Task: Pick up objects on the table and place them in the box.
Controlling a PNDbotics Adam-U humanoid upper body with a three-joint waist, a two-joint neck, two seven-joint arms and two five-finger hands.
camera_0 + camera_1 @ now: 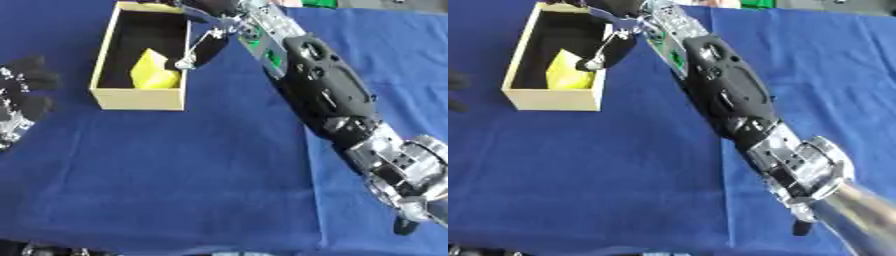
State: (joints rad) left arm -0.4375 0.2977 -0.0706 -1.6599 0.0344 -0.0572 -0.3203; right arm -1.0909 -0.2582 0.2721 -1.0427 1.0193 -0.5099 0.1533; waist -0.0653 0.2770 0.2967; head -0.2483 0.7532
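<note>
The right hand (208,35) is stretched far out over the right wall of the box (140,99), reached there by a long black and silver arm that crosses the cloth from the near right corner. Only part of the hand shows at the top of the view: a thin finger or thumb (186,61) points down toward the inside of the box, its pale tip just beside the yellow object (156,72). It looks to have nothing in its grasp, but whether the fingers are spread or curled I cannot tell, since most of the hand is cut off or dark.

The yellow object lies inside the box, against the near right corner, on the dark floor. It is a bright yellow blocky piece with a plain cube-like shape, matte rather than glossy. I would guess it is light, perhaps foam or soft plastic, not fragile and not slippery; taking it across its flat opposite sides should serve.

The box is pale cardboard with a black lining, standing at the far left on the blue tablecloth (175,175).

The left hand (24,95) rests at the left edge, black fingers pointing right and relaxed, holding nothing.
</note>
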